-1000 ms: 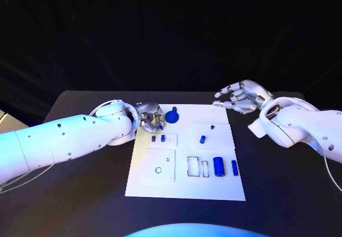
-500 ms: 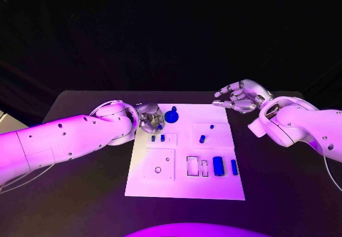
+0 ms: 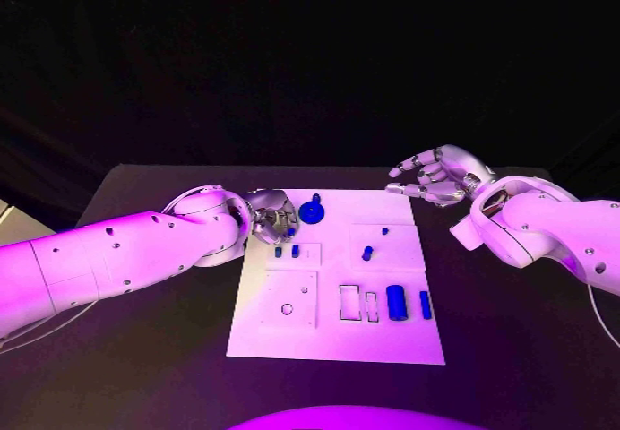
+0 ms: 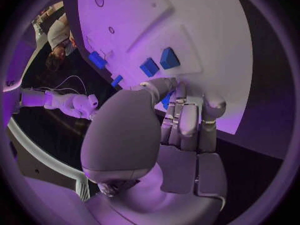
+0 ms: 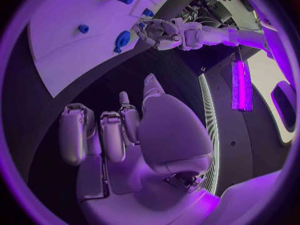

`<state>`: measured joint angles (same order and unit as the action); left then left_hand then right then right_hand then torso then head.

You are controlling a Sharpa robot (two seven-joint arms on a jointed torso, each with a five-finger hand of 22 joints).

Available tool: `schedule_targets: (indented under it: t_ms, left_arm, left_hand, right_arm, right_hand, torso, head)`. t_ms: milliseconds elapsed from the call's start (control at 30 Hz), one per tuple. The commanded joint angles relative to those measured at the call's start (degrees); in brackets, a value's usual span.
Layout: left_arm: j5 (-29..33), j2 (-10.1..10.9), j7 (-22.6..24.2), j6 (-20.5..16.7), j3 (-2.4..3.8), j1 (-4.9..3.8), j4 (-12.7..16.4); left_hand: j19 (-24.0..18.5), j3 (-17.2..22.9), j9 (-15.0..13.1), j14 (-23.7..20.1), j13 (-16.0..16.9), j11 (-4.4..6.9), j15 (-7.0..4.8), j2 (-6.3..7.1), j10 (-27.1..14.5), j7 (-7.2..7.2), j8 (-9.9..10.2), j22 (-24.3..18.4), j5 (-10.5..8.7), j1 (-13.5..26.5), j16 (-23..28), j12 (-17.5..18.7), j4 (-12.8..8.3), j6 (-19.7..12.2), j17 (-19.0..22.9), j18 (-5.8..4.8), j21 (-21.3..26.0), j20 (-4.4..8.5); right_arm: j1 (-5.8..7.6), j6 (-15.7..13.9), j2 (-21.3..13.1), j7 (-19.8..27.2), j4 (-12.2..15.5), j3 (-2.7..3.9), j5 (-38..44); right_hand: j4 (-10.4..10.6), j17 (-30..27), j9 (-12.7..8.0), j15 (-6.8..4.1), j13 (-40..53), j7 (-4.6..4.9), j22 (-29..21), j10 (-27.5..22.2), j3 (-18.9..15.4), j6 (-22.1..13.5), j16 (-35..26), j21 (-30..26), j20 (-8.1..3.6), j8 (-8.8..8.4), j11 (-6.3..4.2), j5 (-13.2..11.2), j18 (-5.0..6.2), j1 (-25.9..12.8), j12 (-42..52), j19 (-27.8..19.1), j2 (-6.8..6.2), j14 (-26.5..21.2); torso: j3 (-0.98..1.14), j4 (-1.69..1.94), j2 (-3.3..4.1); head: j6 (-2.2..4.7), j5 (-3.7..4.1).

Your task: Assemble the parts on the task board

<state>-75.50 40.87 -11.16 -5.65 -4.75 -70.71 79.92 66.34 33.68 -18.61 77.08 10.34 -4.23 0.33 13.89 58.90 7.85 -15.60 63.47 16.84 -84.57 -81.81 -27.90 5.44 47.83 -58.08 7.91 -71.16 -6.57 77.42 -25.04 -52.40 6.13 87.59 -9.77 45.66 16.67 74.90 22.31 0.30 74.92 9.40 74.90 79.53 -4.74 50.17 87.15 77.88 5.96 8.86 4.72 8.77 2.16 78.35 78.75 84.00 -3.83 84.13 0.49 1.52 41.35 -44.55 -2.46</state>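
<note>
I am working at the far left corner of the task board point(image 3: 339, 345), where my left hand point(image 3: 272, 218) is hovering low over the white plate, its fingers point(image 4: 187, 120) curled down toward the surface. In the left wrist view a small blue piece is peeking out just under the fingertips, but I cannot tell whether the hand is pinching it or only touching it. Just right of that hand a round blue part point(image 3: 312, 212) is standing on the board, and two small blue blocks point(image 3: 287, 252) are sitting just nearer than the hand.

My right hand point(image 3: 437, 176) is hanging in the air just beyond the board's far right corner, fingers spread and half curled, holding nothing.

Other parts are waiting: a small blue peg point(image 3: 367, 251) mid-board, and a blue cylinder point(image 3: 397, 302) with a slim blue bar point(image 3: 426, 305) on the near right, beside empty rectangular slots point(image 3: 350, 302). A round hole point(image 3: 287, 309) is open on the near left.

I judge the step in hand to be picking a small part at the far left corner; little of the assembly looks done. The next move is calling for a sure pinch, a clean lift, and then carrying the piece to its matching recess without nudging the round part beside it.
</note>
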Motion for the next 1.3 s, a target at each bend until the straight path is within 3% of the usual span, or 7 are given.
schedule_targets:
  t_ms: [33,333,500,633,867,1000,1300]
  left_arm:
    - [0.33,0.1,-0.49,1.11,0.04,-0.03,-0.08]
    - [0.35,0.55,-0.88,1.19,0.06,-0.02,-0.54]
    - [0.46,1.13,-0.83,1.08,0.21,0.0,-0.87]
    - [2.43,2.05,0.43,-0.57,0.52,0.02,-1.28]
    - [25.23,5.47,12.15,-6.64,1.58,0.02,-1.55]
    - [42.12,7.7,20.4,-5.39,1.83,0.01,-0.58]
    - [61.68,12.08,29.83,0.0,2.01,0.03,2.72]
  left_hand:
    - [-0.25,0.08,0.62,-0.28,0.19,0.0,0.2,0.21,0.52,-0.24,1.39,-0.08,-0.01,0.69,-0.23,0.59,-0.35,-1.86,0.16,-0.75,0.28,-0.09]
    - [-0.1,-0.18,1.32,-0.22,0.45,0.08,0.14,0.26,0.8,-0.48,2.74,-0.02,-0.03,0.85,-0.3,0.94,-0.53,-3.72,0.05,-0.77,0.31,-0.05]
    - [-0.34,-0.24,1.39,-0.34,0.48,0.06,0.13,0.26,0.75,-0.47,2.88,-0.3,-0.03,0.85,-0.24,1.02,-0.56,-3.93,0.32,-0.7,0.53,-0.03]
    - [-4.14,0.01,1.09,-3.71,0.75,-0.59,0.63,-0.02,-0.59,0.52,1.56,-4.05,0.04,0.64,1.75,1.64,-0.91,-1.15,5.8,0.24,3.6,-0.15]
    - [-8.49,1.32,0.34,-7.31,2.88,-1.15,0.97,-1.96,-0.52,1.65,-1.37,-8.55,0.3,0.14,4.69,-1.34,-2.02,3.8,12.14,1.46,7.39,-0.33]
    - [-16.62,0.75,0.66,-18.78,3.97,-1.84,1.77,-1.93,-4.12,2.24,-1.26,-14.42,0.17,1.83,14.48,-2.79,-2.34,2.86,27.67,2.53,14.02,-0.92]
    - [-19.36,-2.11,0.85,-23.04,1.47,-3.5,3.44,-1.89,-8.22,3.18,-1.45,-19.09,0.26,4.34,22.59,0.03,-0.51,0.18,31.95,2.6,21.81,-2.71]
  right_arm:
    - [-0.03,0.5,-0.02,0.59,0.02,0.01,0.45]
    - [-0.03,0.55,-0.12,0.37,-0.09,0.01,0.6]
    - [-0.08,1.13,-0.19,-0.4,-0.27,0.0,2.28]
    - [-0.32,2.3,-0.14,-1.49,-0.59,0.0,7.92]
    - [-1.19,4.91,0.42,-5.57,-1.05,0.0,25.84]
    - [-1.57,6.49,1.01,-9.84,-1.11,-0.01,37.03]
    - [-2.88,9.56,2.56,-15.17,-0.61,-0.03,50.74]
  right_hand:
    - [-0.01,8.74,-0.06,-0.01,3.21,0.02,8.99,-0.46,-0.34,-0.17,-0.36,-0.28,0.25,0.38,-0.1,0.36,0.52,0.05,-0.49,0.92,0.41,4.24]
    - [0.0,6.47,-0.17,-0.08,-1.79,-0.03,7.66,-4.9,-0.66,-0.3,-1.72,-3.06,0.2,0.45,-0.15,0.3,1.08,0.39,-5.59,-0.18,0.38,3.56]
    - [-0.08,2.17,-0.38,-0.56,-23.97,-0.33,4.91,-19.6,-0.91,-0.45,-4.92,-8.79,-0.22,0.88,-0.6,0.35,2.05,3.35,-28.91,-1.94,0.6,2.45]
    - [-0.16,-0.44,-0.49,-0.9,-35.5,-0.48,3.36,-21.31,2.7,0.51,-6.96,-12.05,-0.67,1.3,-0.89,0.07,2.56,11.68,-42.81,-2.71,1.31,1.97]
    - [0.02,-3.85,-2.16,-0.24,-57.75,-0.43,2.05,-15.93,10.83,4.86,-9.71,-15.51,-0.2,0.63,0.07,0.28,2.98,15.27,-66.5,-2.98,-2.81,1.53]
    - [-0.04,-4.32,-2.65,-0.08,-61.47,-0.9,2.0,-14.75,13.86,5.92,-10.09,-16.01,-0.32,0.32,0.09,-1.22,3.06,13.74,-69.84,-2.92,-4.51,1.51]
    - [-0.16,-4.01,-3.09,-0.32,-65.09,-1.64,5.64,-13.7,18.65,7.01,-9.14,-9.04,-0.82,0.05,-0.36,-3.73,1.78,12.38,-72.43,-0.28,-7.11,2.41]
  torso:
    - [0.04,0.01,0.05]
    - [0.04,-0.04,0.05]
    - [0.02,-0.06,0.02]
    - [0.0,-0.1,0.04]
    - [0.17,-0.16,0.09]
    - [0.04,-0.03,0.08]
    - [0.04,0.02,0.07]
  head:
    - [0.01,-0.01]
    - [-0.06,-0.01]
    - [0.0,0.06]
    - [0.29,0.26]
    - [1.03,1.4]
    - [1.16,2.26]
    - [0.99,2.67]
